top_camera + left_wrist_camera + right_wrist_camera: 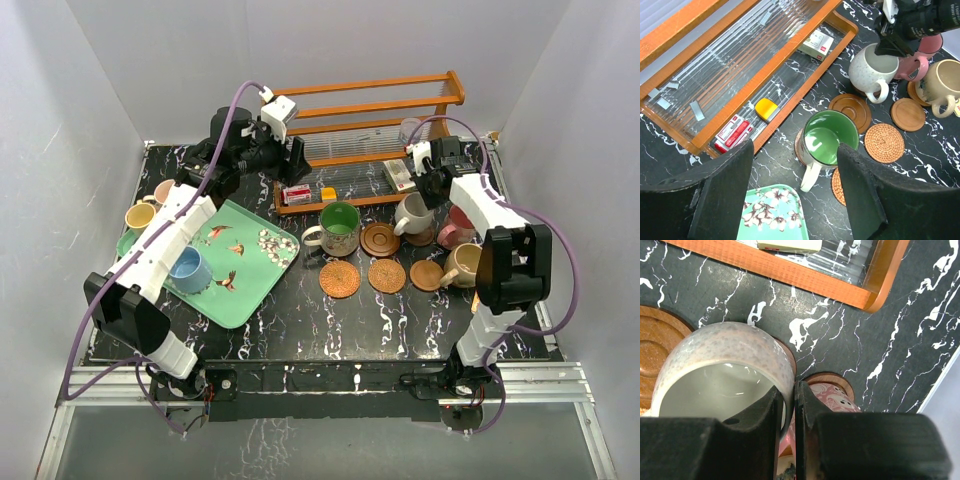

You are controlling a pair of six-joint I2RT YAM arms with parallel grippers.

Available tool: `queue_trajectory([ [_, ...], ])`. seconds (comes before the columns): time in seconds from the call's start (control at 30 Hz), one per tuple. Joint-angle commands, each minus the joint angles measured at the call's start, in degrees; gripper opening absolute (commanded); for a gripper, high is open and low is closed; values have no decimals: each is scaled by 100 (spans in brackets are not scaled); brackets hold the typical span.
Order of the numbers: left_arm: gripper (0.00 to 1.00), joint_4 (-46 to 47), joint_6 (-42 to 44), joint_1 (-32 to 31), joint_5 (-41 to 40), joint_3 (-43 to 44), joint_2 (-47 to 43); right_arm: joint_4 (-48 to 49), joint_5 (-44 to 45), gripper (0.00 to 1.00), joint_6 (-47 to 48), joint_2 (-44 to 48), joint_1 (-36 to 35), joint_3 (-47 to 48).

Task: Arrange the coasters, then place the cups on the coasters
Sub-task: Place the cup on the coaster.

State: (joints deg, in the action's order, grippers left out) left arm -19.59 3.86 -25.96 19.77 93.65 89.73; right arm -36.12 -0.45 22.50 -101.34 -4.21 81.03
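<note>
Your left gripper (796, 165): wide open, empty, above the green ceramic mug (830, 137) on its dark coaster (798, 145). Your right gripper (788, 395) pinches the rim of the white speckled mug (725, 355), likely to seat it squarely.

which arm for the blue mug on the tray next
Likely left: the left claw is open and empty, and the blue mug is on the tray beside that arm; the right claw is shut on the white mug.
</note>
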Motion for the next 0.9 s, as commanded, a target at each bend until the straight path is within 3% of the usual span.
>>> queue_trajectory([
  [0.0, 67, 26, -43, 63, 305, -39, -265, 162, -69, 0, 131, -102, 29, 485],
  [0.87, 70, 74, -114, 130, 572, -100, -250, -97, 131, 0, 477, -234, 170, 557],
])
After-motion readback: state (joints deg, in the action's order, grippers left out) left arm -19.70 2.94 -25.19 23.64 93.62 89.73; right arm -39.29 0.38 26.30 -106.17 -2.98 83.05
